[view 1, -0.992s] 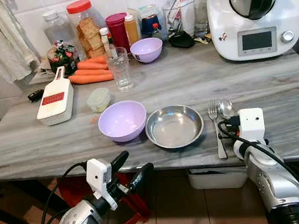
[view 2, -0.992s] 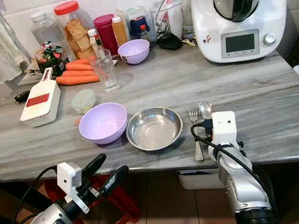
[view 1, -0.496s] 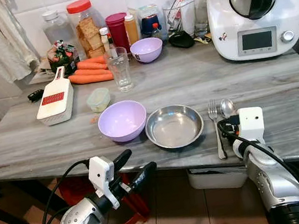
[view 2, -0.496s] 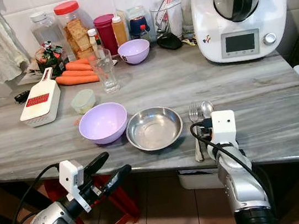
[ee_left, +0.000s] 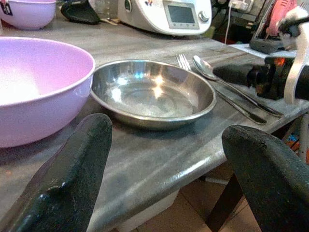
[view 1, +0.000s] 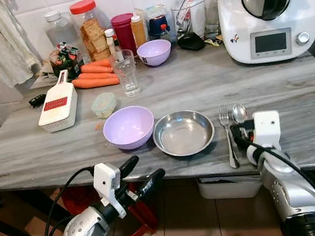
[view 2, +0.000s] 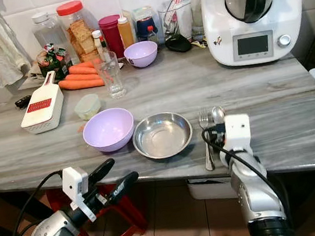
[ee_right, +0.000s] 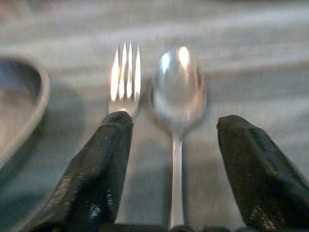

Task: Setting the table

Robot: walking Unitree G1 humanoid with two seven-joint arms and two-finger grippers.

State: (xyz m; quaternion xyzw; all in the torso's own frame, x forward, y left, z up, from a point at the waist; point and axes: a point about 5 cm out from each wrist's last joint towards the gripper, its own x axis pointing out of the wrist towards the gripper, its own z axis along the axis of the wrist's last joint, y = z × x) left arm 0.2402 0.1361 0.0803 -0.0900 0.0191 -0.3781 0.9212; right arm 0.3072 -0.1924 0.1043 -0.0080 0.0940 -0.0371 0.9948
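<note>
Two pieces of cutlery lie just right of the steel bowl [view 1: 183, 132] on the grey worktop [view 1: 294, 90]: a fork [view 1: 227, 135] nearest the bowl and a spoon [view 1: 238, 113] close beside it. Both run lengthwise from the worktop's near edge toward the wall, tines and spoon head pointing away from the robot. Most of the spoon's handle is hidden under the right gripper [ee_right: 172, 169], which sits over the near edge with its jaws apart, one finger by the fork's handle and the other beyond the spoon; whether they touch the spoon cannot be made out, and the wrist picture is blurred.

The steel bowl is empty, as is the large purple bowl [view 1: 129, 127] touching its left side. Behind the large one stands an empty glass [view 1: 125, 72], and further back a small purple bowl [view 1: 155, 52] that looks empty. A red-lidded jar [view 1: 89, 29] by the wall holds crackers.

The left gripper [view 1: 138, 176] hangs at the worktop's near edge, in front of the large purple bowl, jaws apart and empty.
</note>
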